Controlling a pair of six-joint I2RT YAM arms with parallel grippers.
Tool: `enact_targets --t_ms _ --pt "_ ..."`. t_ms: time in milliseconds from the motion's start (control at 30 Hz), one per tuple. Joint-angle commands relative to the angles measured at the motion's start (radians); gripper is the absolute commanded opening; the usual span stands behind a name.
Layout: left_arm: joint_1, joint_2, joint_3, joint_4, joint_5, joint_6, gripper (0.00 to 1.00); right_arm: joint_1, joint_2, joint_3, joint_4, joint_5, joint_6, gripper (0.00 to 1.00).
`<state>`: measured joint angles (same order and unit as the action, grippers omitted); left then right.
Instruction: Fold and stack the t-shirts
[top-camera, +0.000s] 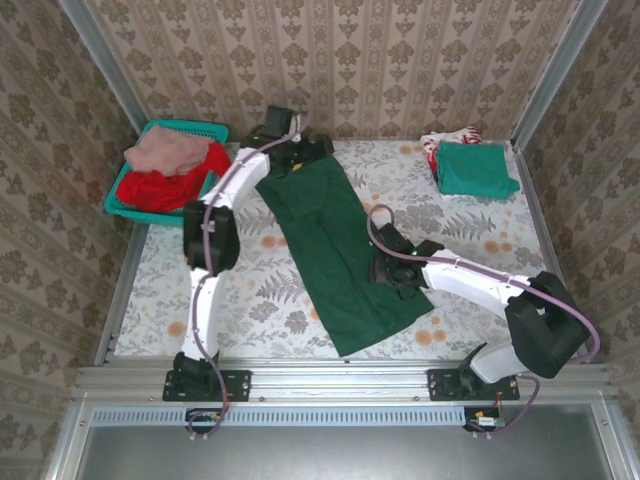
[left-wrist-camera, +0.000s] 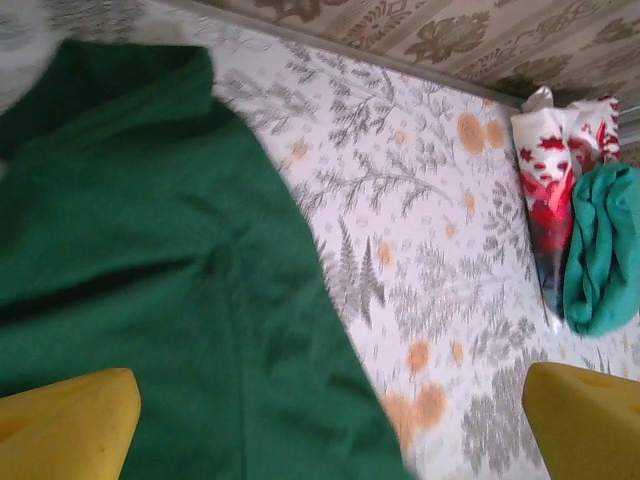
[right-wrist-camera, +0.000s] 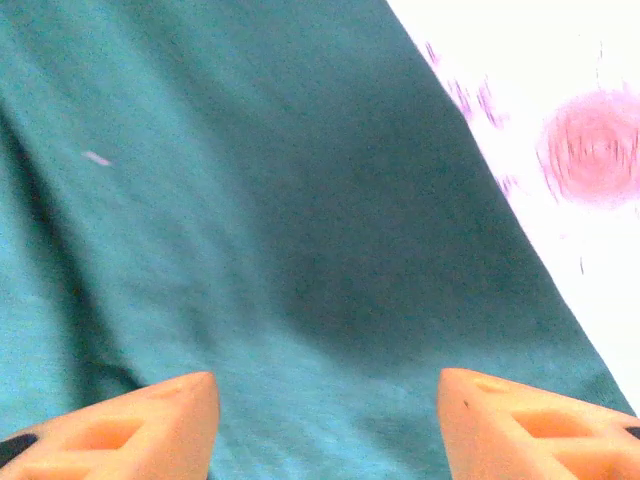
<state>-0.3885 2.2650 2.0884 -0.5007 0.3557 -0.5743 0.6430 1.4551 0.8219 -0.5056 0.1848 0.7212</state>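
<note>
A large dark green t-shirt (top-camera: 335, 245) lies in a long folded strip across the middle of the table. My left gripper (top-camera: 292, 150) hovers over its far end, jaws wide open; the left wrist view shows the green cloth (left-wrist-camera: 150, 250) below my left gripper (left-wrist-camera: 330, 430), with nothing held. My right gripper (top-camera: 392, 268) stands open over the shirt's right edge near the front, its orange fingertips (right-wrist-camera: 170, 420) apart above the cloth (right-wrist-camera: 250, 200). At the back right a folded teal-green t-shirt (top-camera: 475, 168) rests on a white-red one (top-camera: 440, 140).
A teal mesh basket (top-camera: 115, 200) at the back left holds a red t-shirt (top-camera: 165, 188) and a dusty pink one (top-camera: 165, 150). The floral tablecloth (top-camera: 250, 290) is bounded by metal rails and papered walls. The folded stack (left-wrist-camera: 590, 250) lies far right in the left wrist view.
</note>
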Motion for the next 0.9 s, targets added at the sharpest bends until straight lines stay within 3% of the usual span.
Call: enact_targets --t_ms 0,133,333,533,700,767,867 --pt "-0.028 -0.142 -0.261 0.091 -0.076 0.045 1.0 0.01 0.016 -0.094 0.014 -0.024 0.018 0.6" --pt "-0.044 -0.085 -0.34 0.149 -0.041 0.0 0.99 0.066 -0.018 -0.148 0.032 -0.03 0.089 0.6" --pt "-0.061 0.131 -0.185 0.145 0.002 -0.026 0.89 0.214 -0.045 -0.19 0.066 -0.036 0.286 0.59" --pt "-0.095 0.423 0.237 0.016 0.087 -0.02 0.89 0.368 -0.05 -0.173 0.097 -0.011 0.421 0.61" --pt "-0.108 0.644 0.661 -0.055 0.215 -0.041 0.92 0.41 0.006 -0.046 0.109 -0.028 0.387 0.64" --pt "-0.104 0.63 0.659 -0.05 0.235 -0.038 0.95 0.408 -0.003 0.006 0.043 -0.019 0.344 0.66" --pt "-0.097 0.501 0.516 -0.048 0.216 0.016 1.0 0.377 -0.11 0.018 -0.07 0.047 0.287 0.69"
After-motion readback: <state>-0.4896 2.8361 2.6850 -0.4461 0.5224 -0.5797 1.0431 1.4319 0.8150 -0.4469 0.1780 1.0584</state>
